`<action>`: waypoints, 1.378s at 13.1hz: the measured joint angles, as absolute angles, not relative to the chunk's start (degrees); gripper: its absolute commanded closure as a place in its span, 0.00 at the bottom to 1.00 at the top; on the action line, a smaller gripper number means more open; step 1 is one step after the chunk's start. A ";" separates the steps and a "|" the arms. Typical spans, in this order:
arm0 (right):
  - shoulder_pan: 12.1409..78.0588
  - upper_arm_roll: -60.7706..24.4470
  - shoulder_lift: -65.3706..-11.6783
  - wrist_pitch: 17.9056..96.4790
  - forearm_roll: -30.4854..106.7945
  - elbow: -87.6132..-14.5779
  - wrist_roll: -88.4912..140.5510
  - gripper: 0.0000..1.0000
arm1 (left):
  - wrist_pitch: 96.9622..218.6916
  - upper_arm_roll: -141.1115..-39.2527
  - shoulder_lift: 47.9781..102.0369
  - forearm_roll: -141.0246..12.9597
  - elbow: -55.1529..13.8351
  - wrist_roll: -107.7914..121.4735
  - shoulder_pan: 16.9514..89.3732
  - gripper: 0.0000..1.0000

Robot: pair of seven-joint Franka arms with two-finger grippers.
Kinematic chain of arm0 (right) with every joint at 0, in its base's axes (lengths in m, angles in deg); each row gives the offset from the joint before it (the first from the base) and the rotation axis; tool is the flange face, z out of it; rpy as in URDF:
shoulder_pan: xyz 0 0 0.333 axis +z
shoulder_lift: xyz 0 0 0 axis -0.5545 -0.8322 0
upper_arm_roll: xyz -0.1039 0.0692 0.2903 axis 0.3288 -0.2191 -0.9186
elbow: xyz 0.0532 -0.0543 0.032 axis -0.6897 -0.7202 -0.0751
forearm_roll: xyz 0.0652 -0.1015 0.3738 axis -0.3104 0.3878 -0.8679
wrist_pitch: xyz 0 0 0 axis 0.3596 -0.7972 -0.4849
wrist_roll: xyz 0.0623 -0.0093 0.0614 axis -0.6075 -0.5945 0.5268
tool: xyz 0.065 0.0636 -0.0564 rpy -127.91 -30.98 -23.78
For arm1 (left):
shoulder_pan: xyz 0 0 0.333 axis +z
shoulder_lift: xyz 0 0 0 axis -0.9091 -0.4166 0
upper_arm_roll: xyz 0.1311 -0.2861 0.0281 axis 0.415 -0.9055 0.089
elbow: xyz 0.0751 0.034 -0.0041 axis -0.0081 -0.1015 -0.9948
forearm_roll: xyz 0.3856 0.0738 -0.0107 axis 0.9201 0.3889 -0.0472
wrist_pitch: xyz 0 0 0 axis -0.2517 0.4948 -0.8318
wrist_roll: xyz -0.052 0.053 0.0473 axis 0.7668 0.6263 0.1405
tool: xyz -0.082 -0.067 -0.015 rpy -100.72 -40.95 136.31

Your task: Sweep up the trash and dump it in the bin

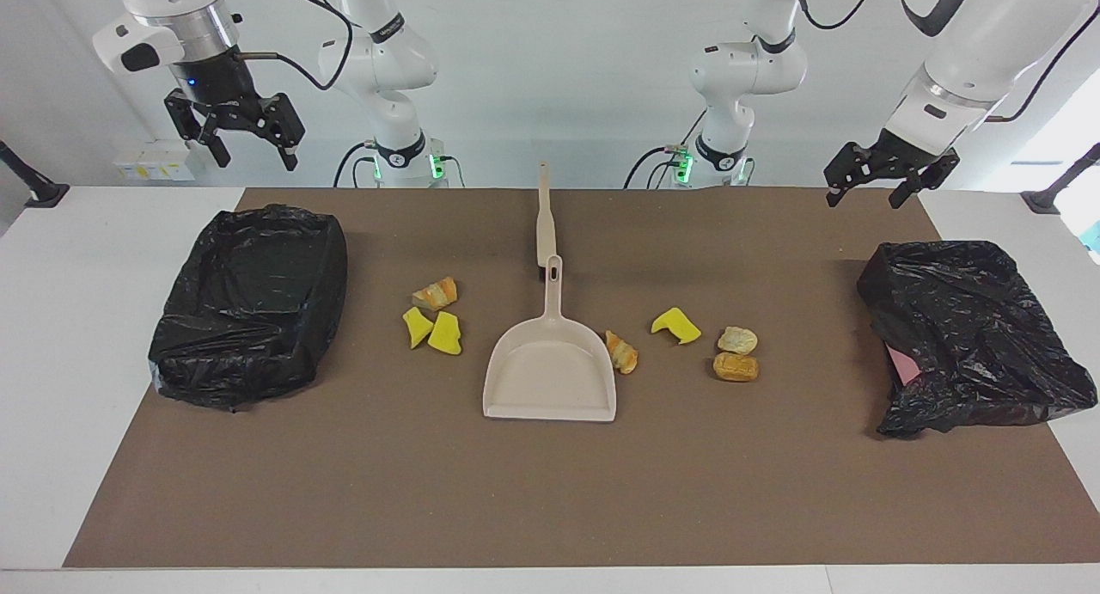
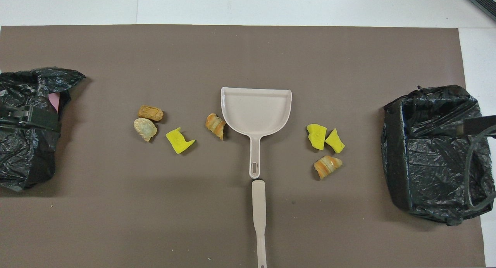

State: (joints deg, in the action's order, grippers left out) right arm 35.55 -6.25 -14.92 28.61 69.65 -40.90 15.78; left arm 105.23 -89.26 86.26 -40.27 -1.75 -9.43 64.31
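While both the left gripper [image 1: 891,188] and right gripper [image 1: 234,135] hang apart-jawed, the light, stiff dustpan [image 1: 550,372] suits a handle grasp.

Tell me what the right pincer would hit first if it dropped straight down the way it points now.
Probably the black-bagged bin at its end of the brown mat; the open right pincer hangs above the bin's middle, though depth is unclear.

A robotics lab: two white robot arms [image 1: 391,70] with trailing black cables [image 1: 301,27] stand mounted at one edge of a white surface [image 1: 69,336] covered by a brown mat [image 1: 550,491], before a bare white wall [image 1: 559,61] (green indicator lights [image 1: 436,162] glow at the arm bases).
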 measured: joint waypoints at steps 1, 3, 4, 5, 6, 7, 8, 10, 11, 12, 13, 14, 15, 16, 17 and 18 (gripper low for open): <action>35.55 -6.26 -14.90 28.61 69.65 -40.91 15.78 0.00 | 105.23 -89.34 86.26 -40.29 -1.75 -9.43 64.31 0.00; 35.56 -6.26 -14.88 28.61 69.65 -40.93 15.78 0.00 | 105.22 -89.60 86.26 -40.30 -1.79 -9.45 64.27 0.00; 35.56 -6.27 -14.88 28.61 69.65 -40.94 15.78 0.00 | 105.22 -89.67 86.26 -40.33 -1.84 -9.46 64.26 0.00; 35.56 -6.27 -14.88 28.61 69.65 -40.97 15.78 0.00 | 105.22 -89.69 86.27 -40.34 -1.91 -9.48 64.26 0.00; 35.56 -6.27 -14.88 28.61 69.65 -41.02 15.78 0.00 | 105.22 -89.70 86.32 -40.35 -2.05 -9.49 64.26 0.00; 35.56 -6.28 -14.87 28.53 69.65 -41.12 15.78 0.00 | 105.22 -89.71 86.39 -40.35 -2.23 -9.49 64.26 0.00; 35.58 -6.32 -14.86 28.40 69.65 -41.30 15.78 0.00 | 105.22 -89.72 86.46 -40.35 -2.38 -9.49 64.26 0.00; 35.69 -6.65 -14.59 28.03 69.64 -42.41 15.78 0.00 | 105.22 -89.79 86.63 -40.37 -2.84 -9.50 64.22 0.00; 36.08 -6.88 -14.30 28.00 69.63 -43.49 15.78 0.00 | 105.22 -89.86 86.70 -40.37 -3.16 -9.50 64.20 0.00; 36.89 -7.08 -13.77 28.00 69.63 -44.70 15.77 0.00 | 105.22 -89.89 86.75 -40.37 -3.41 -9.50 64.19 0.00; 37.84 -7.34 -13.12 28.00 69.63 -45.80 15.28 0.00 | 105.22 -89.90 86.78 -40.37 -3.51 -9.50 64.19 0.00; 38.67 -7.56 -12.45 28.00 69.63 -46.76 14.43 0.00 | 105.22 -89.90 86.84 -40.37 -3.58 -9.50 64.19 0.00; 39.34 -7.79 -11.92 28.00 69.63 -47.52 13.50 0.00 | 105.22 -89.90 86.92 -40.37 -3.65 -9.50 64.19 0.00; 40.04 -8.10 -11.51 28.00 69.63 -48.04 12.51 0.00 | 105.22 -89.90 87.01 -40.37 -3.71 -9.50 64.19 0.00; 41.05 -8.39 -11.37 28.01 69.59 -48.40 11.23 0.00 | 105.22 -89.90 87.08 -40.37 -3.77 -9.50 64.19 0.00; 42.41 -8.59 -11.45 28.21 69.52 -48.75 9.36 0.00 | 105.22 -89.91 87.14 -40.37 -3.97 -9.50 64.19 0.00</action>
State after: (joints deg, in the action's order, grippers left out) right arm 42.41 -8.59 -11.45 28.21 69.52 -48.75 9.36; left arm 105.22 -89.91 87.14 -40.37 -3.97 -9.50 64.19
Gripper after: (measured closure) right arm 0.000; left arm 0.000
